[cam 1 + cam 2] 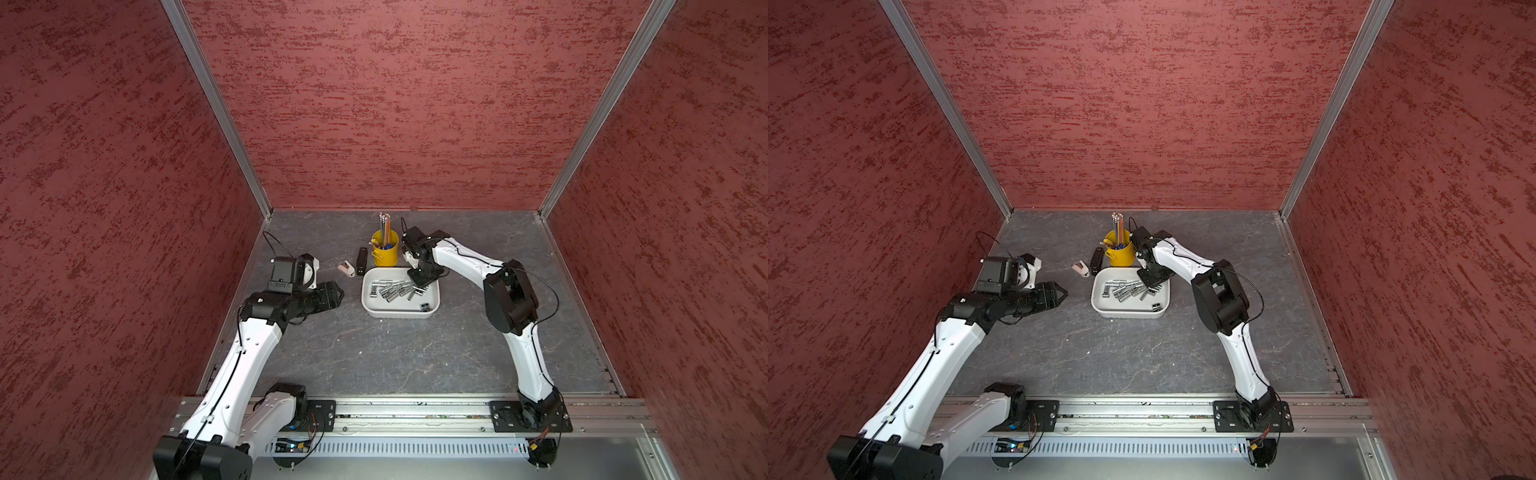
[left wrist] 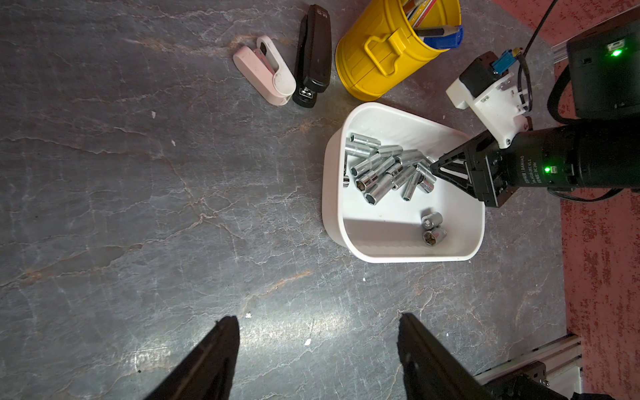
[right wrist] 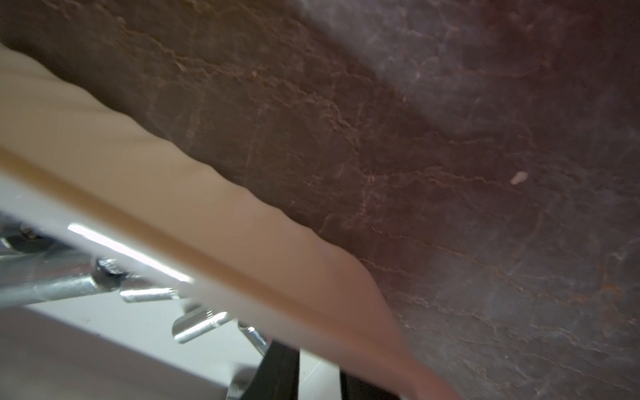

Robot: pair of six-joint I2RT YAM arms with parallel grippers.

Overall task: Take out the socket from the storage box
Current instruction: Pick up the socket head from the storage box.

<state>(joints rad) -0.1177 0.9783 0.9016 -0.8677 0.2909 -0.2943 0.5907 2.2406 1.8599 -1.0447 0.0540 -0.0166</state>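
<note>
My right claw (image 1: 418,285) (image 2: 433,167) reaches down into the white shallow rectangular plastic storage box (image 1: 399,314). Its tips are among the heap of shiny steel sockets (image 2: 381,169) that lies across the box's far half. The jaws stand close together with only a narrow gap. Whether they have pinched a socket I cannot tell, for the tips sit deep in the heap and my right wrist view is blurred. Two short sockets (image 2: 432,229) lie apart from the heap, in the box's near right corner.

The box sits on the dark grey veined tabletop (image 1: 374,357) about midway between its far and near edges, and about midway across. Just beyond it stands a yellow metal cup (image 1: 384,254) of pencils. A black stapler (image 1: 361,261) and a small pink plastic stapler-like thing (image 1: 346,268) lie to the cup's left.

My left claw (image 2: 317,316) hovers wide open and empty over bare tabletop near the left edge, well apart from the box.
</note>
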